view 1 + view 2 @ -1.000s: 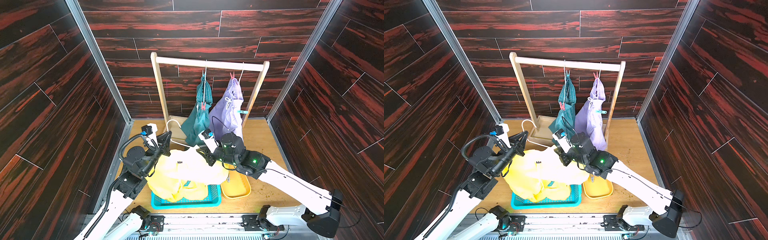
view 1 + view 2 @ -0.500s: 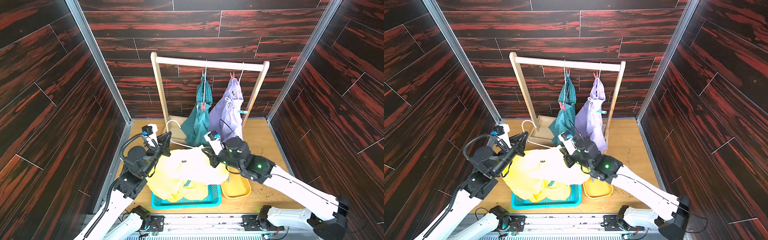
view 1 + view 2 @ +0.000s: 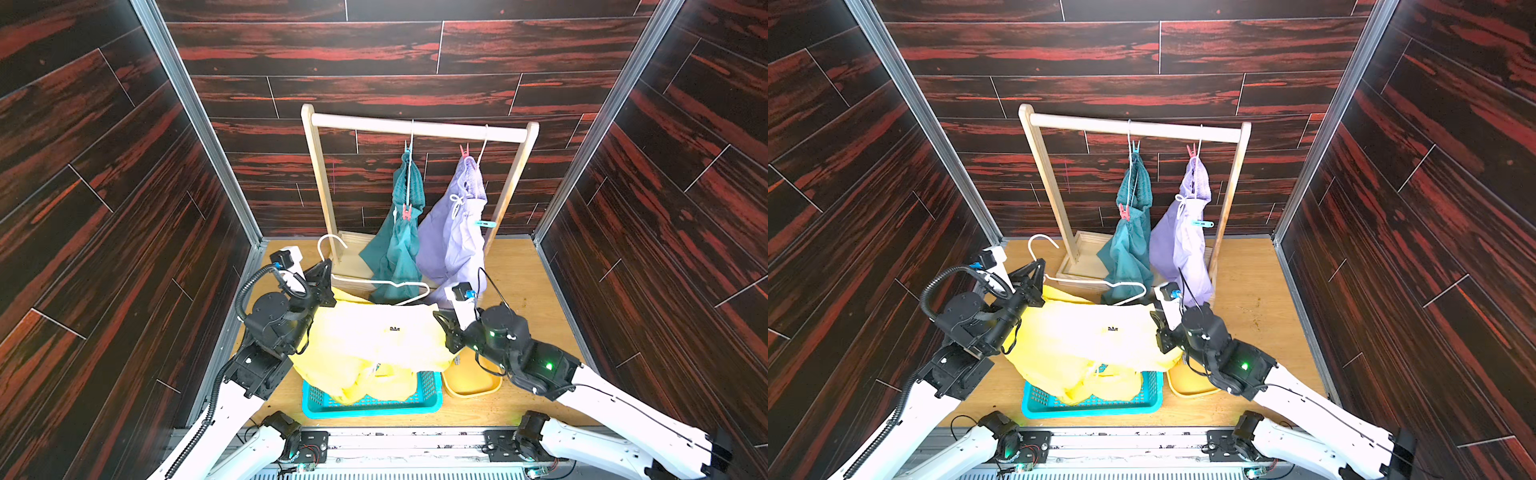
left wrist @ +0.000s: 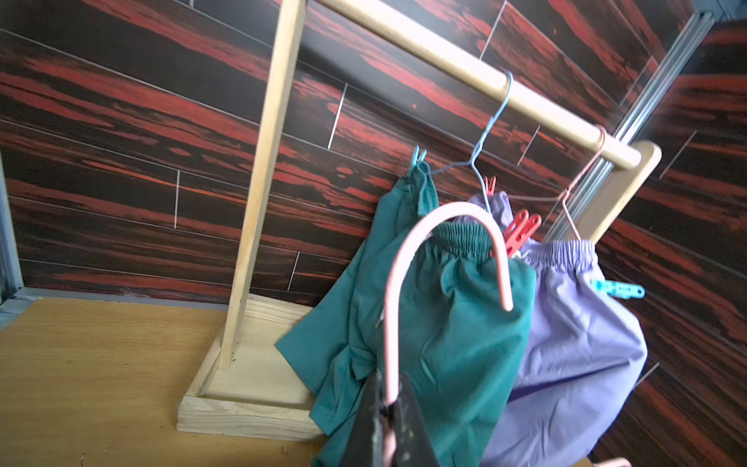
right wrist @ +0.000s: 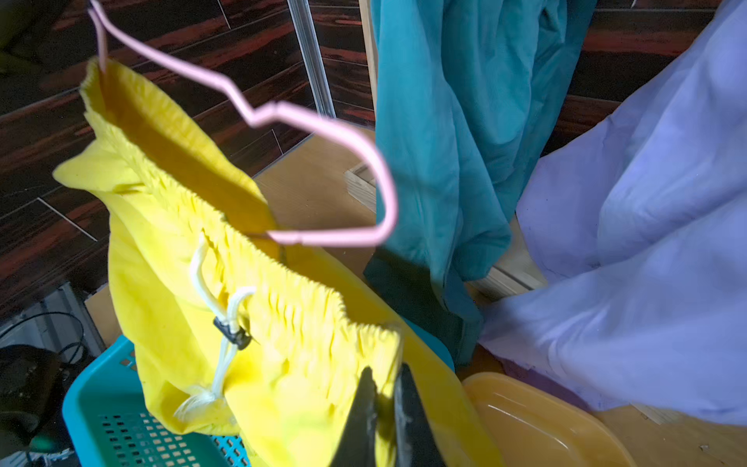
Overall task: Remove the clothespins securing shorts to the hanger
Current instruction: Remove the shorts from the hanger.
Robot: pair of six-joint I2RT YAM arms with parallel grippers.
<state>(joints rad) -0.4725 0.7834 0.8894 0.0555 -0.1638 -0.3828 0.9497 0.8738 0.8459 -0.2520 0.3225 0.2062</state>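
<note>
**A:** What is shown around the wooden rack (image 3: 415,126)?

**B:** Two pairs are hung from its bar on wire hangers: the teal shorts (image 3: 399,249) and, just beside them, the lavender shorts (image 3: 451,245). The yellow shorts (image 3: 365,340) are held stretched out in front of the rack, and their lower part is draped into a blue basket (image 3: 374,405). A yellow tray (image 3: 473,384) is set just beside that basket.

**A:** Where are the clothespins found?

**B:** Four can be made out, all at the rack. A blue clothespin (image 3: 407,147) is clipped at the top of the teal shorts, just under the bar, and a lower red clothespin (image 3: 406,212) is clipped further down the same waistband. An upper red clothespin (image 3: 464,150) is clipped at the top of the lavender shorts. A light blue clothespin (image 3: 484,224) is seen sticking out sideways from them, near the rack's post.

**A:** How are the grippers set?

**B:** The left gripper (image 4: 390,404) is placed in front of the rack's base, with its jaws pressed together on the neck of a pink hanger (image 4: 461,210). The right gripper (image 5: 384,404) is also placed in front of the rack, and its jaws are clamped on a corner of the yellow waistband.
</note>
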